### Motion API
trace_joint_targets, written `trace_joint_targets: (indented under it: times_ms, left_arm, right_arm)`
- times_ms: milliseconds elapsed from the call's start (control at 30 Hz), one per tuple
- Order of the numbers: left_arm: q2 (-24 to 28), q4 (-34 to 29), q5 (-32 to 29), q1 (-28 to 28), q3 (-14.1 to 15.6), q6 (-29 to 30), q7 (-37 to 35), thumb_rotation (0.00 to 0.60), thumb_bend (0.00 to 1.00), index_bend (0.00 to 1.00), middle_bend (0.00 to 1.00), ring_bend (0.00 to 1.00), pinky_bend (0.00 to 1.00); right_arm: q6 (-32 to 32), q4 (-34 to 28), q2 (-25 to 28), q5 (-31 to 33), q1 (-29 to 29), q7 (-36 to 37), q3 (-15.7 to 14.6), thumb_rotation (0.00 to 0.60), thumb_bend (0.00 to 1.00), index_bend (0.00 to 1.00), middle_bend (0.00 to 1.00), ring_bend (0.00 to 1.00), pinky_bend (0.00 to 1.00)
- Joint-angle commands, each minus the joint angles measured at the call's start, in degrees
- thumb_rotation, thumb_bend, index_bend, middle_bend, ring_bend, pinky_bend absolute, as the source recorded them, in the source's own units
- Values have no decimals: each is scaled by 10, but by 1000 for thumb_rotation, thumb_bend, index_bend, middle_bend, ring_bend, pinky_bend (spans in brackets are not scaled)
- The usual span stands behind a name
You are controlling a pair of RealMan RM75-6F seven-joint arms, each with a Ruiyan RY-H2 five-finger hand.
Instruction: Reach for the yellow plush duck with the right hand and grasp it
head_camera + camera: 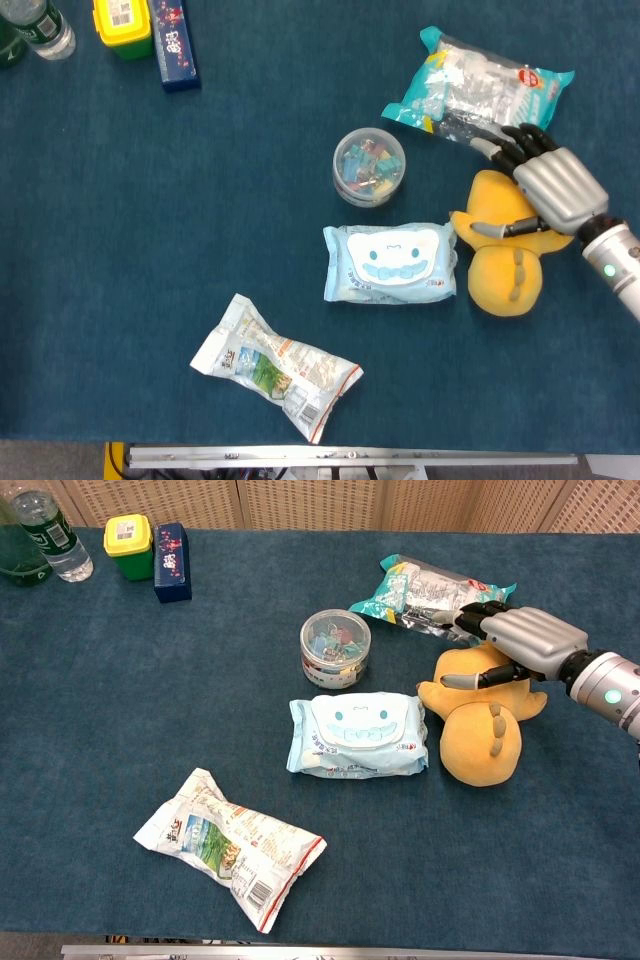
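Note:
The yellow plush duck [505, 275] [480, 745] lies flat on the blue cloth at the right, just right of the wet-wipes pack. My right hand [548, 185] [517, 640] lies over the duck's far end, its fingers spread towards the teal bag. The thumb stretches across the plush and touches it. The fingers have not closed round the duck, and the part of it under the palm is hidden. My left hand shows in neither view.
A pale blue wet-wipes pack [390, 262] [355, 735] lies beside the duck. A clear tub of clips [369, 166] and a teal snack bag [480, 85] sit just beyond it. A crumpled packet [275, 367] lies near the front. Small boxes [150, 30] and a bottle stand far left.

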Motion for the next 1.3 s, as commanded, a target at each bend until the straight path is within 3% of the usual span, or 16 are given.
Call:
trace_joint_targets:
  times_ms: [33, 267, 667, 1300]
  left_arm:
    - [0, 1, 0, 0, 0, 0, 0, 600, 117, 126, 83, 95, 45]
    - [0, 1, 1, 0, 0, 0, -1, 600, 117, 126, 83, 94, 45]
    - [-1, 1, 2, 0, 0, -1, 1, 600, 117, 126, 83, 94, 45]
    - [-1, 6, -1, 2, 0, -1, -7, 600, 117, 126, 83, 95, 45]
  right_arm:
    - [-1, 8, -4, 5, 2, -4, 3, 75, 0, 61, 146, 0, 0]
    - [12, 8, 2, 12, -1, -4, 10, 74, 0, 61, 146, 0, 0]
    - [39, -46, 26, -9, -12, -6, -2, 76, 0, 61, 146, 0, 0]
    - [1, 6, -8, 23, 3, -37, 6, 78, 0, 61, 146, 0, 0]
